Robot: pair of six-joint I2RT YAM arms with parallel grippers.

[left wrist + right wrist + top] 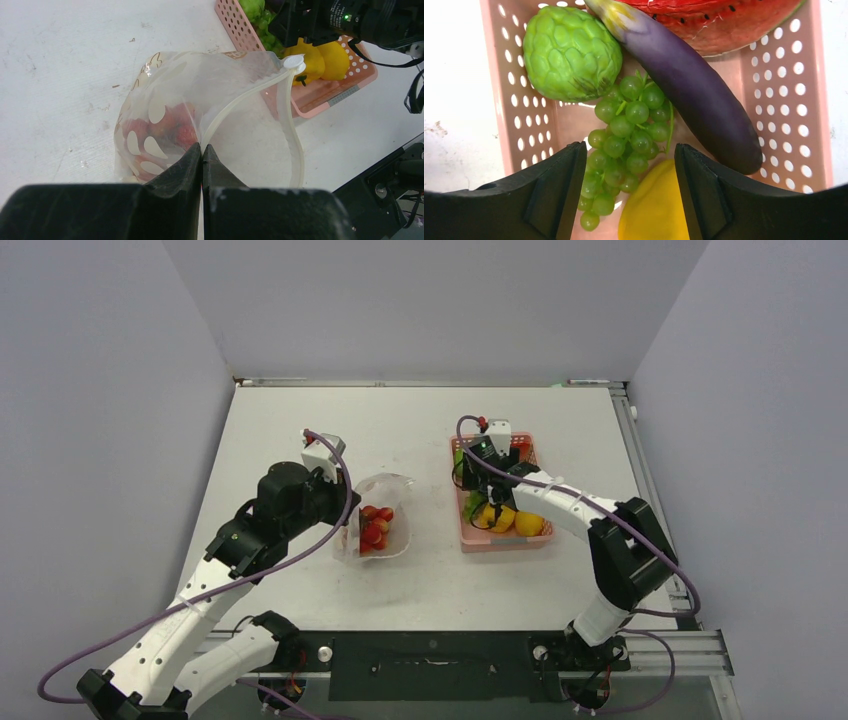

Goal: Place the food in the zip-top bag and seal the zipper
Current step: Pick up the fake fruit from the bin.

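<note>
The clear zip-top bag (pixel 388 502) with white spots lies left of centre, mouth held open, red pieces (pixel 374 527) inside. My left gripper (pixel 201 149) is shut on the bag's mouth edge, where the pale zipper (pixel 240 97) strip loops round to its white slider (pixel 294 62). My right gripper (pixel 630 165) is open and reaches down into the pink basket (pixel 524 130), its fingers either side of the green grapes (pixel 629 130) and the yellow pepper (pixel 656 210). A purple eggplant (pixel 694 85) and a green round fruit (pixel 569 52) lie beside them.
A red watermelon slice (pixel 724 22) lies at the basket's far end. A lemon (pixel 530 523) sits in the basket's near end. The basket (pixel 500 543) stands right of the bag with a gap of bare table between. Grey walls enclose the table.
</note>
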